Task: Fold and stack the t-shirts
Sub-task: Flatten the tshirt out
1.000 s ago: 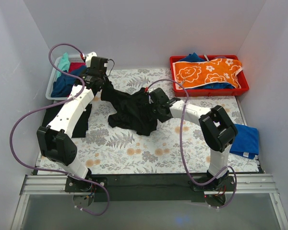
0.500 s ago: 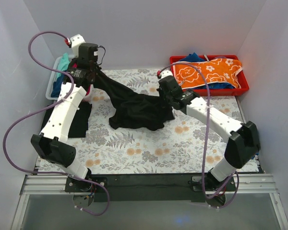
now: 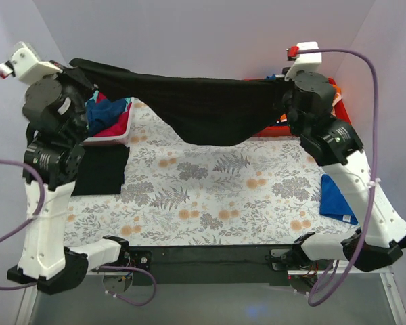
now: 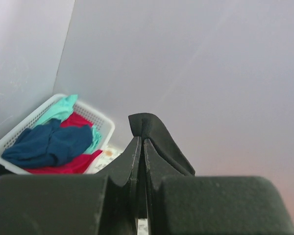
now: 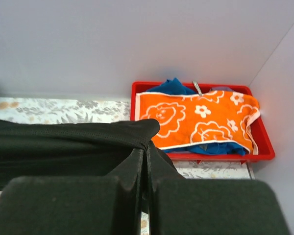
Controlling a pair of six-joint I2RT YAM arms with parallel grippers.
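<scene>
A large black t-shirt [image 3: 203, 108] hangs stretched in the air between my two grippers, sagging in the middle above the far half of the table. My left gripper [image 3: 78, 66] is shut on its left corner, high at the far left; the pinched cloth shows in the left wrist view [image 4: 146, 126]. My right gripper [image 3: 284, 81] is shut on its right corner, high at the far right, with the cloth bunched at the fingertips [image 5: 146, 145]. A folded black shirt [image 3: 100, 169] lies flat at the left. A royal blue shirt [image 3: 337, 198] lies at the right edge.
A white basket [image 3: 125, 128] at the far left holds navy, teal and red shirts [image 4: 49, 144]. A red bin [image 5: 264, 147] at the far right holds an orange flowered garment [image 5: 196, 120] over blue cloth. The fern-patterned covering [image 3: 203, 196] spans the table. White walls stand close on three sides.
Both arms have risen and swung apart. The black shirt went from a heap on the table to hanging taut high between the grippers.
</scene>
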